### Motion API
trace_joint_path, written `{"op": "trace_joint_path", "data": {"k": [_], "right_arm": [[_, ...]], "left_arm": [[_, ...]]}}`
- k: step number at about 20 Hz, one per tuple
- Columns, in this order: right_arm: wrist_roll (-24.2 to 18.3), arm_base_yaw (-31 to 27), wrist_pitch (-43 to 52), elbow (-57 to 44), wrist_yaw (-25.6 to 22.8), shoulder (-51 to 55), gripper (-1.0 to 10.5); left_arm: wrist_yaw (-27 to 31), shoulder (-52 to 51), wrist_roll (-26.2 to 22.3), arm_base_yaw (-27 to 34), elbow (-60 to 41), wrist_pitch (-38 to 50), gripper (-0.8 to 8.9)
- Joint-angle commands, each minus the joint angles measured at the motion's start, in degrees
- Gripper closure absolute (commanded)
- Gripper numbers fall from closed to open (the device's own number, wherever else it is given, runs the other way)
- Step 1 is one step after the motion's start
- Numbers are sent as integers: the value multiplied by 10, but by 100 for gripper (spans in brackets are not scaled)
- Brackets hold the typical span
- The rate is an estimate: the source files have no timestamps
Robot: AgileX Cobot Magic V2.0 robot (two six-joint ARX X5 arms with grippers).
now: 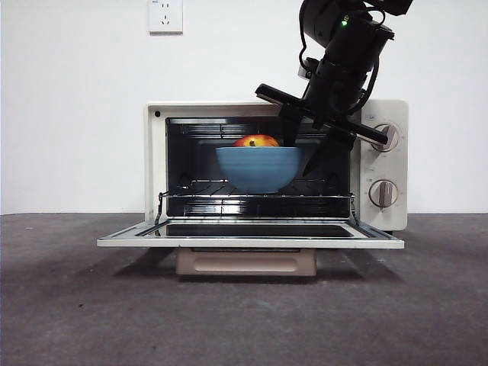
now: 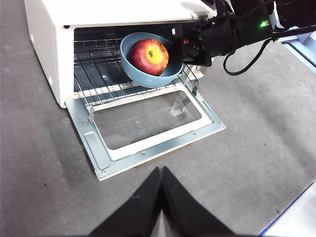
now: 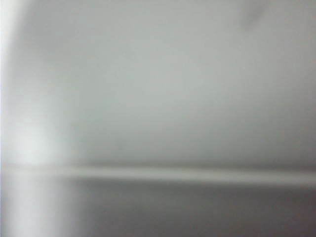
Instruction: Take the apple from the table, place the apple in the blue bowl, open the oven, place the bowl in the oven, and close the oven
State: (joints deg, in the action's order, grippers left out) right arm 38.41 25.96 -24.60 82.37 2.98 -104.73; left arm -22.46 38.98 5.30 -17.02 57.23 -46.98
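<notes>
The oven (image 1: 385,221) stands with its door (image 1: 252,242) folded down flat. Inside, the blue bowl (image 1: 258,169) rests at the wire rack (image 1: 259,197) with the apple (image 1: 256,141) in it. My right gripper (image 1: 301,149) reaches in from above right, one jaw inside the bowl's right rim and one outside, opening around that rim. From the left wrist the apple (image 2: 149,56), bowl (image 2: 143,78) and right gripper (image 2: 177,49) show together. My left gripper (image 2: 161,170) hangs shut and empty over the table (image 2: 247,148) in front of the door. The right wrist view is only a pale blur.
The beige bar handle (image 1: 245,263) hangs under the lowered door. Two knobs (image 1: 387,137) sit on the oven's right panel. A wall socket (image 1: 165,15) is on the white wall behind. A blue-edged table border (image 2: 296,212) runs along one side.
</notes>
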Motion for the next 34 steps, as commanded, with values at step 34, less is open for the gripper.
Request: {"op": "trace_joint_path", "data": {"k": [34], "right_arm": [[-271,64,-369,14,0,471,793]], "left_arm": [[-15,433,51,63,-130,408,807]]}}
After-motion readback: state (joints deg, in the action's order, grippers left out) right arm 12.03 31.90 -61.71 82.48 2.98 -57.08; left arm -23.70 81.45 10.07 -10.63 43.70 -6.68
